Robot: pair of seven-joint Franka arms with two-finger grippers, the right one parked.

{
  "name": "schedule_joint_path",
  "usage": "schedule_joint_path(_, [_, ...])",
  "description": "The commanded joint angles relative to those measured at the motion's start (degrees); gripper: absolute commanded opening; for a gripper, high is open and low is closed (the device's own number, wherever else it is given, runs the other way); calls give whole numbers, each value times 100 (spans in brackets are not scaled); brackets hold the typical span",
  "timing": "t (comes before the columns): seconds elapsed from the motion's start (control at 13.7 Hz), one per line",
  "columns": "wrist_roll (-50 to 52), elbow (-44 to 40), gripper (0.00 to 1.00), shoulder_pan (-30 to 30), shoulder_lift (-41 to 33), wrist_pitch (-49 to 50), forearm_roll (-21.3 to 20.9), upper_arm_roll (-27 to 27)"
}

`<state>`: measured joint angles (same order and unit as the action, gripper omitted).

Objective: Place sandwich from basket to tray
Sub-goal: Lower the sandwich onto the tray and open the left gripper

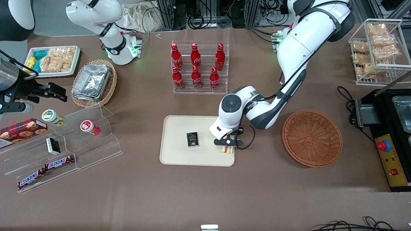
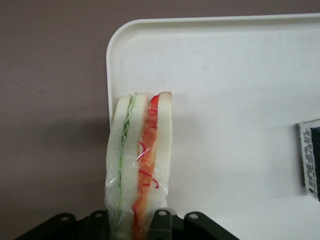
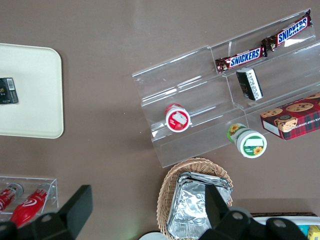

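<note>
Gripper [image 1: 228, 143] of the left arm hangs low over the tray [image 1: 176, 157], at the middle of its short edge on the working arm's side, its fingers [image 2: 161, 222] closed against the sandwich [image 2: 141, 165]. In the wrist view the wrapped wedge stands on edge between them, green filling along one seam and orange-red along the other, its length lying just inside the tray's short rim; whether its lower edge touches the tray surface cannot be told. A small dark packet [image 1: 192, 140] lies on the tray toward the parked arm's end, well apart from the sandwich, with bare cream surface between them and more farther from the camera. The reddish-brown woven basket [image 1: 312, 138] sits on the brown tablecloth toward the working arm's end, clear of the tray, with nothing in it. A clear rack of red bottles [image 1: 199, 67] stands farther from the camera than the tray, with open cloth between them.
</note>
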<state>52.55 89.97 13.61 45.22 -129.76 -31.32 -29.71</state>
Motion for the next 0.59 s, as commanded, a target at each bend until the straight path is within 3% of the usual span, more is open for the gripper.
schedule_joint_path(0.0, [299, -173, 100, 72, 136, -5, -173, 27])
schedule_joint_path(0.37, [334, -173, 100, 1, -152, -49, -77, 9])
schedule_joint_path(0.51, [299, -164, 100, -130, -530, 21, 255, 0])
